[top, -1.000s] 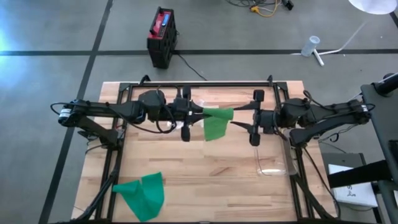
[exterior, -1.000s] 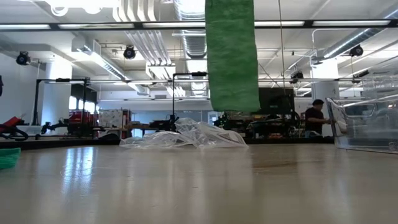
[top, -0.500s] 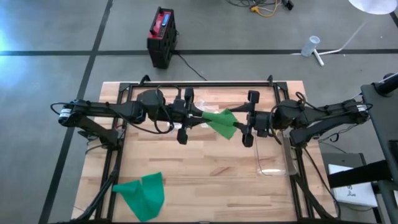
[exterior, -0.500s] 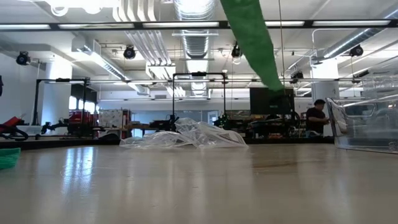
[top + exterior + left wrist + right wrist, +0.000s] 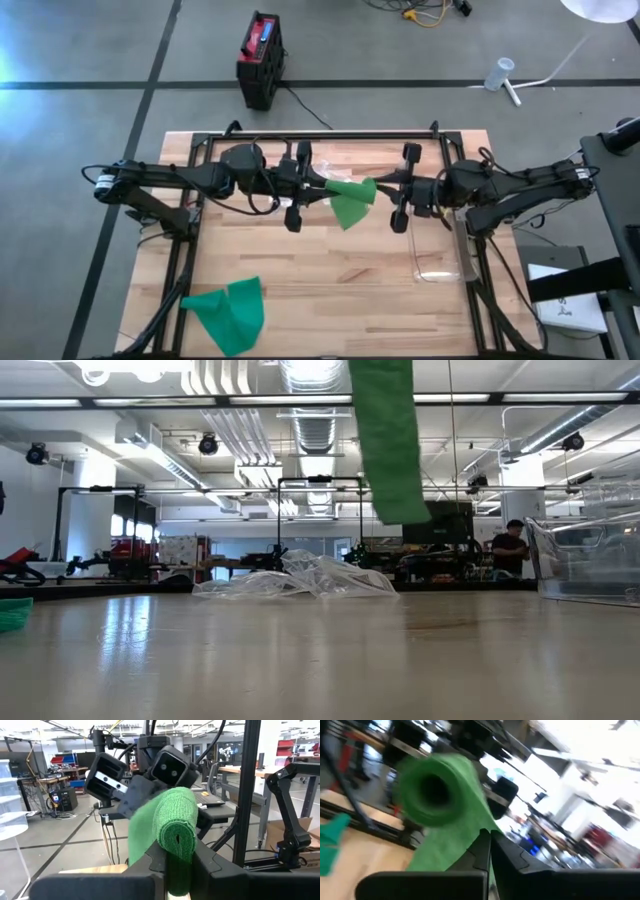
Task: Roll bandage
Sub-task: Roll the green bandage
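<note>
A green bandage [image 5: 350, 202] hangs in the air between my two arms over the far middle of the table. Its rolled part [image 5: 176, 822] sits in my left gripper [image 5: 322, 186], which is shut on it and points toward the table's right. The loose strip [image 5: 388, 440] hangs down from the roll, its lower end clear of the table. My right gripper [image 5: 383, 184] faces the roll from the right and is shut on the strip close to it. A second green bandage [image 5: 228, 312] lies crumpled at the near left. My left gripper pinches the roll's near end [image 5: 175, 851] between its two fingers, coming level from the table's left. The roll is lifted clear and points along the fingers. My right gripper [image 5: 486, 836] pinches the loose strip [image 5: 470, 837] just below the roll, coming level from the table's right. Which edge it has is hidden by its own fingers.
A clear plastic container [image 5: 440, 258] stands at the table's right, below my right arm. Crumpled clear plastic [image 5: 300, 578] lies near the far edge, in front of a black frame rail [image 5: 330, 133]. The table's middle and near right lie bare.
My right gripper has shut on the strip beside the roll. The hanging strip swung out toward the table's right and has dropped back, so it hangs nearly straight down again. My left gripper has kept its hold on the roll.
</note>
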Controlling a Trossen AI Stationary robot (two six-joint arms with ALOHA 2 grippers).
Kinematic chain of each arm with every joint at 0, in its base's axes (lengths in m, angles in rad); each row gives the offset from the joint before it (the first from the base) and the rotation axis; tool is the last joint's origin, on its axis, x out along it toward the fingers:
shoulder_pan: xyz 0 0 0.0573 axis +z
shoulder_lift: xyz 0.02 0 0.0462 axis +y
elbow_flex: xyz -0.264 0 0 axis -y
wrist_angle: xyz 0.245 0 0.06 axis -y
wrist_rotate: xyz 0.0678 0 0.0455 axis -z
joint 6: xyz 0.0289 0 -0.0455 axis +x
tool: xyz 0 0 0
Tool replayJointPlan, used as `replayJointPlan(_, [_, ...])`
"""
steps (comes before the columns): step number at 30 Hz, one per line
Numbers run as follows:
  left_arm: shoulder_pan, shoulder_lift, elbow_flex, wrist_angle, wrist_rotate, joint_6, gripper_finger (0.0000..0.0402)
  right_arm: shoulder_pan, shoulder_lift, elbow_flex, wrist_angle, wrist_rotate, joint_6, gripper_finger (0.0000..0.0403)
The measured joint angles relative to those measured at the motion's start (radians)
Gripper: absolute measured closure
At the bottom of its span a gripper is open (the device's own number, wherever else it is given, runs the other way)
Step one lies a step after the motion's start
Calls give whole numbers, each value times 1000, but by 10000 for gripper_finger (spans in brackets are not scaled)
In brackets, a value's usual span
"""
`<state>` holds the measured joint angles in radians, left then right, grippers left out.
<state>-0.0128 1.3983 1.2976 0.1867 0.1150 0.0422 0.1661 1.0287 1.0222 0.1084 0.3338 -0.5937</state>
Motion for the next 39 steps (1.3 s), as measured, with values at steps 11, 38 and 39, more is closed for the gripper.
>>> replayJointPlan(11, [1, -8, -1, -19, 0, 1, 370, 13, -77, 1, -167, -14, 56, 384])
replayJointPlan(38, [5, -10, -1, -14, -4, 0, 370, 10, 32, 1, 47, -63, -31, 294])
replayJointPlan(39, [5, -10, -1, -14, -4, 0, 371, 10, 34, 1, 50, -61, -37, 307])
